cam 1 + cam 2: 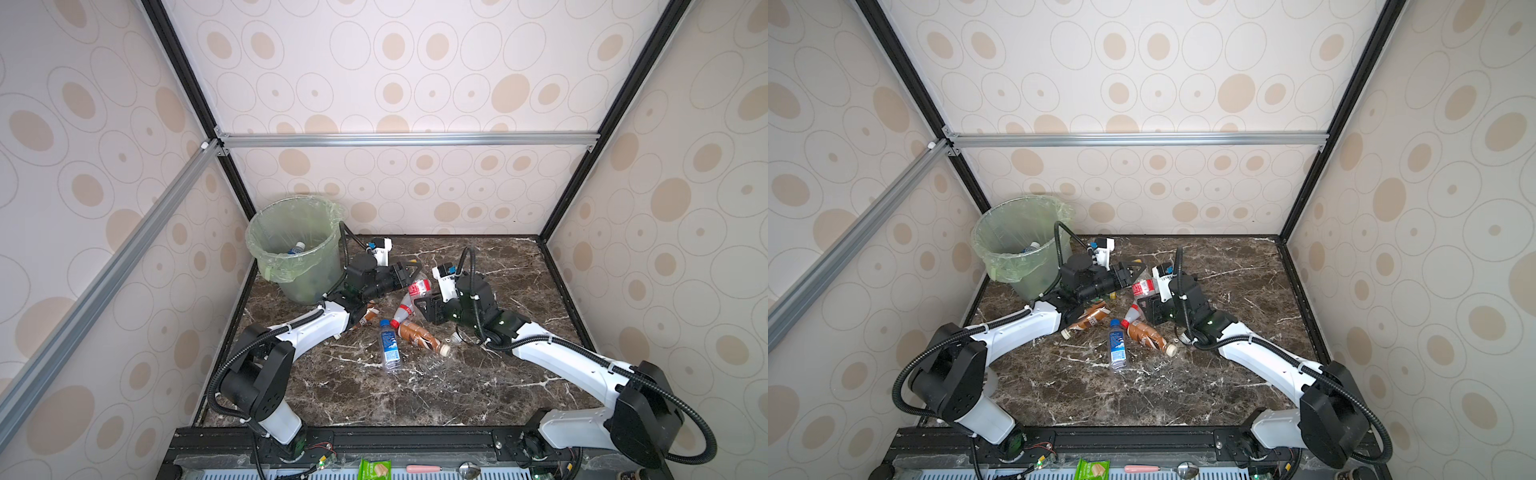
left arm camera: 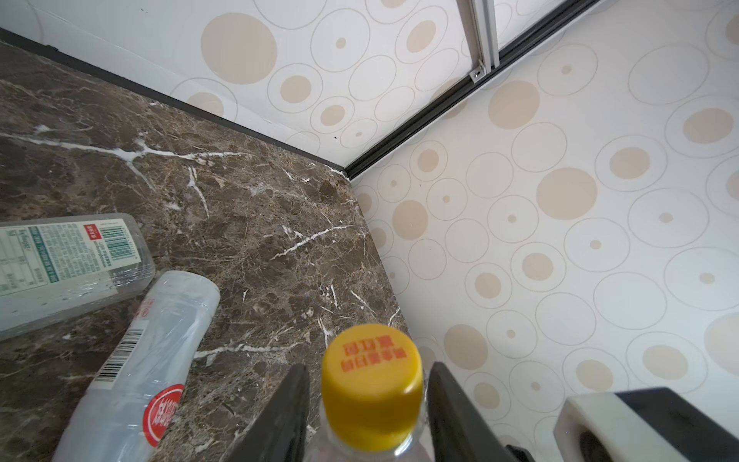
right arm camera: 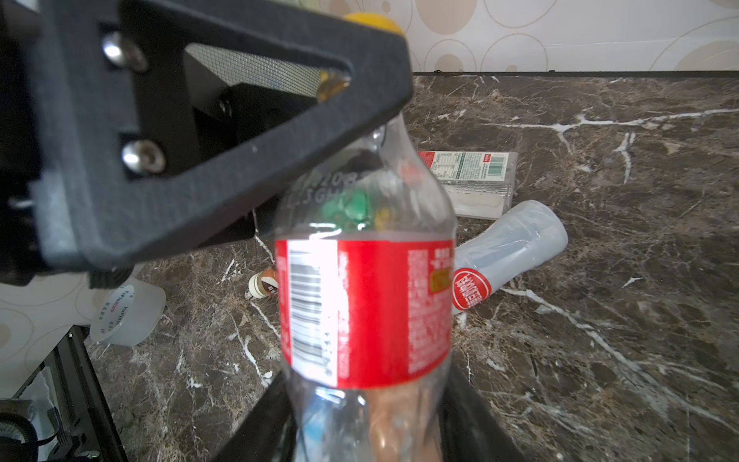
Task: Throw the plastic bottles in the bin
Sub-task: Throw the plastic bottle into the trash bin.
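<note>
Between the right gripper [image 3: 366,396] fingers the red-labelled bottle [image 3: 368,304] sat clamped, base cut off. Either side of its yellow cap [image 2: 372,400] stood the left gripper [image 2: 368,368] fingers; whether they pinched was hidden.

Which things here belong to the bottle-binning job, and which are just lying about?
Job: bin; red-label bottle; blue-label bottle; brown bottle; white bottle with red label; bottle inside the bin.
Lying about: tape roll; green snack packet; pink-handled spoon.
</note>
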Available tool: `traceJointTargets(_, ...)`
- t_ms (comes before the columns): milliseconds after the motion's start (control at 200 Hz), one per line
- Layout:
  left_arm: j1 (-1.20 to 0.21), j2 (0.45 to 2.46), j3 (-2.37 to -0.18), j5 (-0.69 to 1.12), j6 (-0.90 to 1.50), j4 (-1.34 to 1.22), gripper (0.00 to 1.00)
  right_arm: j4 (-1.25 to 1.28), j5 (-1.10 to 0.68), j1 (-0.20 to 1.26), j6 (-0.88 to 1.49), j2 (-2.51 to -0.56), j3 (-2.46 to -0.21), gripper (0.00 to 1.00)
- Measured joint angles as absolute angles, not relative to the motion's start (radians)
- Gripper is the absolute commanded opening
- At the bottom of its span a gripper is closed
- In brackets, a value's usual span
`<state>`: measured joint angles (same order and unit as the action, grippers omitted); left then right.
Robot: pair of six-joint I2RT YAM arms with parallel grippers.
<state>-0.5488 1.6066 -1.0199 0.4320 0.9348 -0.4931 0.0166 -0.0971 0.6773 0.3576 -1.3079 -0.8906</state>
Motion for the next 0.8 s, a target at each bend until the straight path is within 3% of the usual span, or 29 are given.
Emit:
traceJointTargets(130, -0.549, 1.607, -1.023, 0.422, 0.927, -0.490, 0.29, 0.014, -0.096, 0.680, 0.354, -1.310, -0.889, 0.53)
traceJointTargets(330, -0.550, 1.607, -1.033, 0.420, 0.912, -0.470, 0.21, 0.015, -0.093, 0.680, 0.348, -1.313, -0.886, 0.58)
traceJointTargets(800, -0.527, 1.661, -1.238, 0.366, 0.803, -0.249, 0.24, -0.023, -0.044, 0.682, 0.309, -1.312, -0.918, 0.81)
